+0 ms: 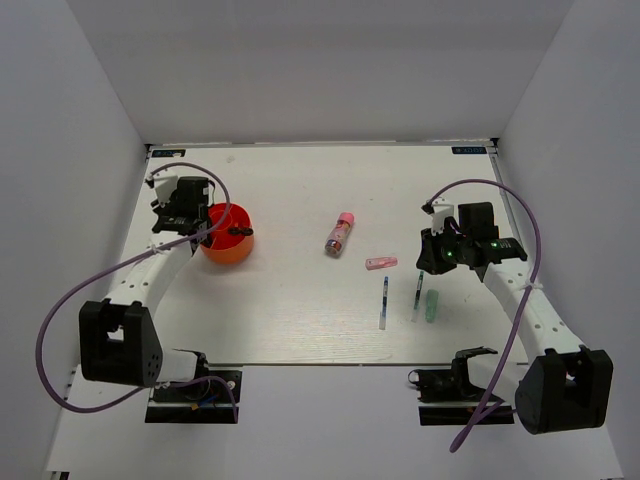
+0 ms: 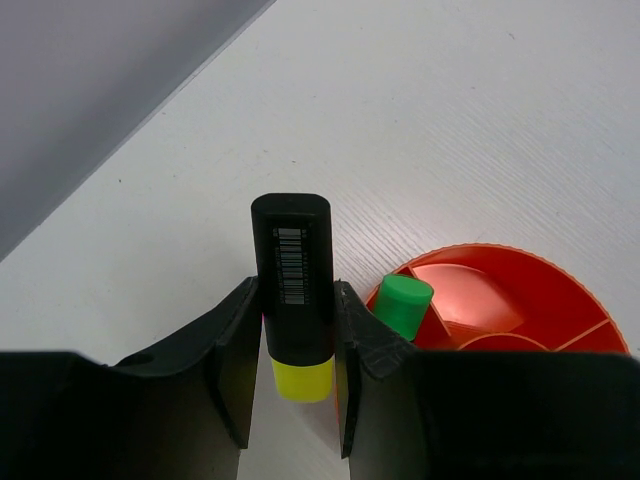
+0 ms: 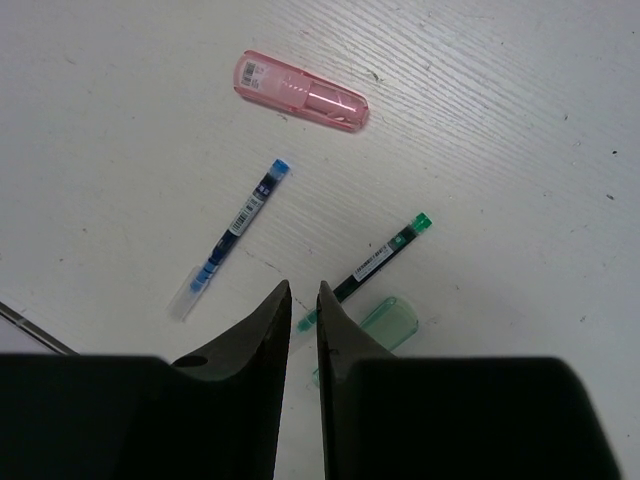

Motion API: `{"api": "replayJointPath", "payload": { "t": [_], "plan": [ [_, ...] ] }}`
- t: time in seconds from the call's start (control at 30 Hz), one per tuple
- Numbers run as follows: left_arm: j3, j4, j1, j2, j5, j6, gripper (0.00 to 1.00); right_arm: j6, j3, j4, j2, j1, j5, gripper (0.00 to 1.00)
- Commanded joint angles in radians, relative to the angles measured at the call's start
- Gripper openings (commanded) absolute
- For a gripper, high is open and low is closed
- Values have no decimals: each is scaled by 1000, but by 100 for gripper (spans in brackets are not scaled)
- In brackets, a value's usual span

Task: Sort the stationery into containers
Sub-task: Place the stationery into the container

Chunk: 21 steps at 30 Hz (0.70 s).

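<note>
My left gripper (image 2: pixel 295 292) is shut on a black highlighter (image 2: pixel 293 255) with a yellow cap, held just beside the round red-orange container (image 2: pixel 520 295). A green-capped highlighter (image 2: pixel 404 304) stands in one of the container's compartments. In the top view the container (image 1: pixel 227 240) sits at the left under the left gripper (image 1: pixel 190 215). My right gripper (image 3: pixel 304 288) hovers with its jaws a narrow slit apart and nothing between them. Below it lie a green pen (image 3: pixel 380 258), a pale-green cap (image 3: pixel 392 322), a blue pen (image 3: pixel 235 235) and a pink eraser (image 3: pixel 300 90).
A pink-capped glue stick (image 1: pixel 340 233) lies near the middle of the table (image 1: pixel 300 180). White walls close in the table at the back and on both sides. Purple cables loop off both arms.
</note>
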Motion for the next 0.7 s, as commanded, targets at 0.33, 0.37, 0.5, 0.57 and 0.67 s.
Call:
{"api": "replayJointPath", "payload": {
  "t": [0.33,0.37,0.5,0.57,0.67],
  "plan": [
    [1,96,-61,51,-57,-35,0,-10,-5,22,9,-1,6,19],
    [3,97,-63,58,-57,-35,0,-11,-3,23,10,-1,6,19],
    [6,111,-76,75,-82,-35,0,-11,-5,23,12,-2,6,19],
    [6,119,-82,81,-86,-37,0,-13,-6,22,12,-4,8,19],
    [7,126,-86,92,-89,-41,0,-13,-7,20,13,-2,6,19]
  ]
}}
